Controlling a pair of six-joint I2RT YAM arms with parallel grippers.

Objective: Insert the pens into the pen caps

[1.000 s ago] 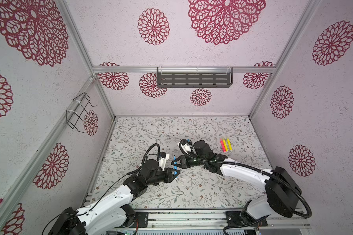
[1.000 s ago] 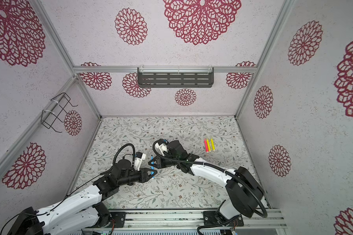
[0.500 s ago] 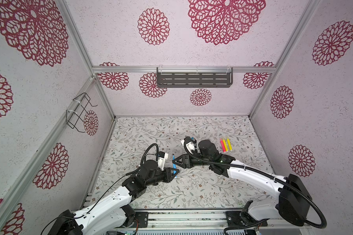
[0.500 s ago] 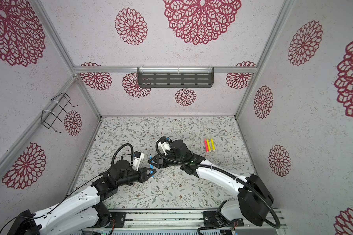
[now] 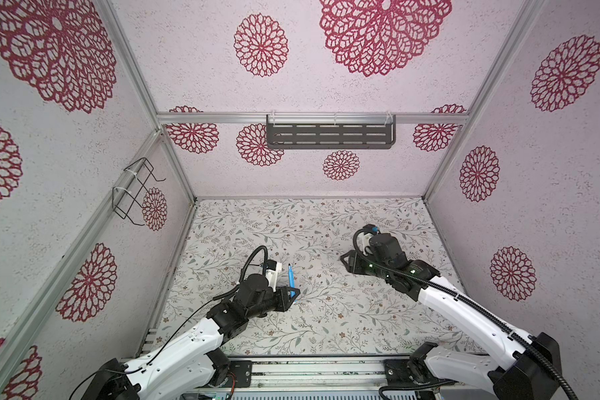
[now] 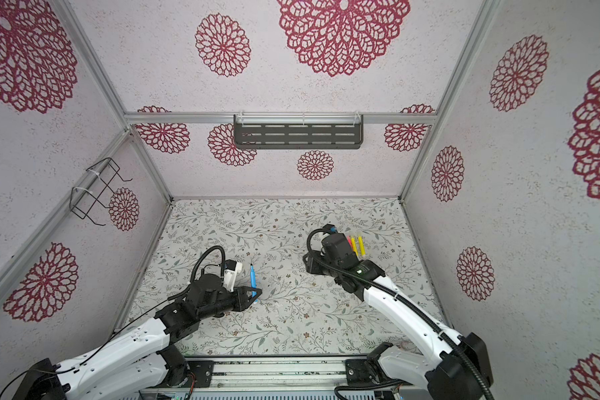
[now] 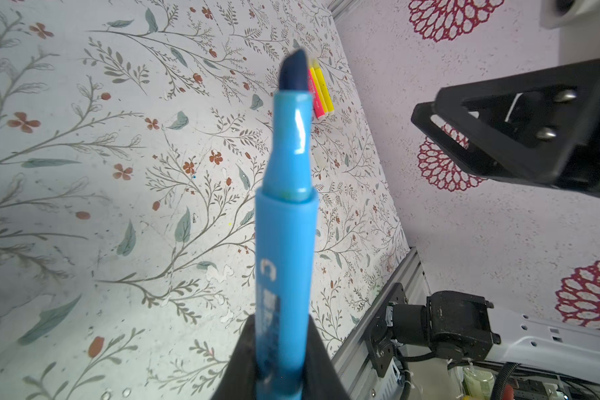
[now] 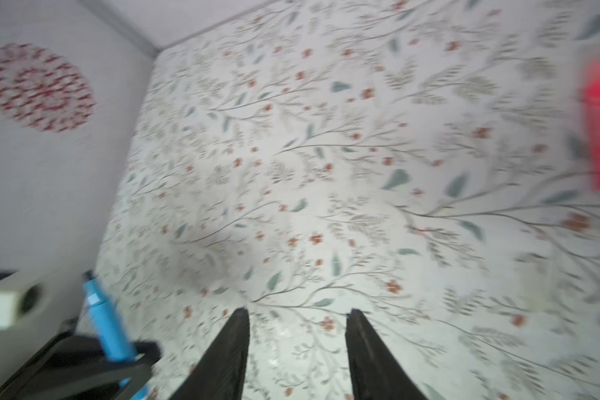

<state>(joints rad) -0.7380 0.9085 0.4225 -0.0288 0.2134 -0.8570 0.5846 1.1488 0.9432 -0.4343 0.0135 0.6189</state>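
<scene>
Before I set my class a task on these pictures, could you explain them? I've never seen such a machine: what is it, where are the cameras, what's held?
These are two robot arms mounted at the near edge of a table, each ending in a two-fingered gripper. Both top views look down on the whole table. The other two pictures come from cameras on the arms' wrists. The left gripper is shut on a blue pen with its tip bare. The right gripper is open and empty. A pink pen and yellow pens lie side by side on the right of the table.
</scene>
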